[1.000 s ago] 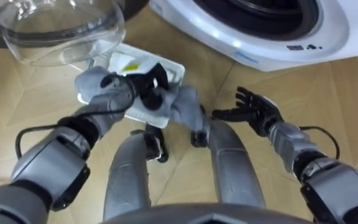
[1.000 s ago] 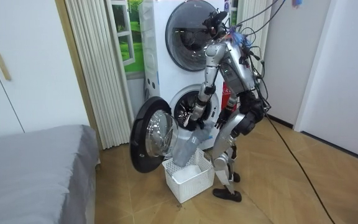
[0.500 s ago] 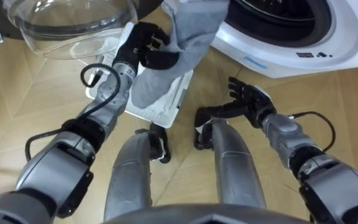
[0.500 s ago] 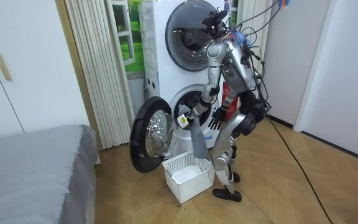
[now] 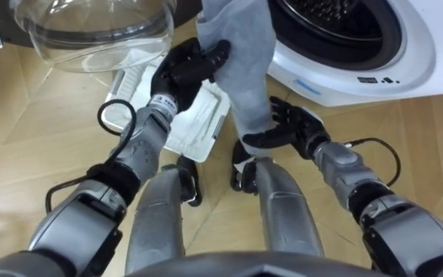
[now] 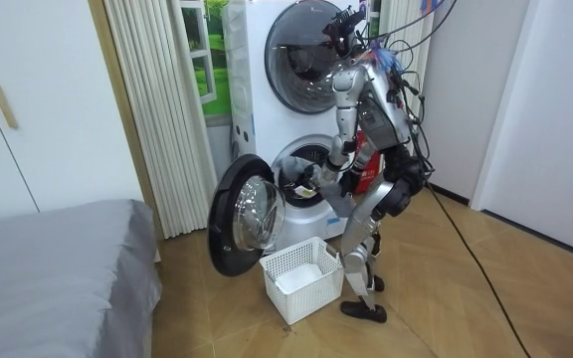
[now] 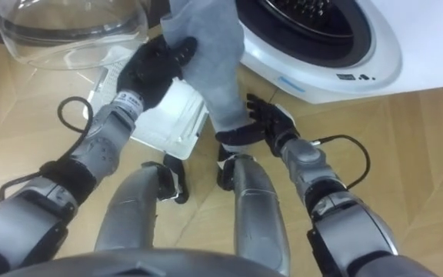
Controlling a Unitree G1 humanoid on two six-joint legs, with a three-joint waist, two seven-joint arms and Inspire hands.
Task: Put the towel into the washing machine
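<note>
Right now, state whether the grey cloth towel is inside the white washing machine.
Out: grey towel hangs before the drum, clutched in left hand.

Basket (image 6: 301,281) on floor (image 6: 466,308) before washing machine (image 5: 410,54)

1. The towel (image 5: 241,54) in front of the washing machine (image 5: 406,54) looks to me like soft grey cloth, matt and slightly napped.
2. The washing machine's front is smooth, glossy white; I cannot tell plastic from enamel.
3. Its open door (image 5: 91,31) carries a clear, shiny glass bowl.
4. Inside the machine, the drum (image 5: 325,11) reads as dull perforated metal.
5. The basket (image 5: 194,127) below that door is white slotted plastic.
6. The floor (image 5: 21,131) before the machine is wood parquet with a low sheen.
7. My left hand (image 5: 179,73), close to the machine's opening, has matt black fingers.
</note>
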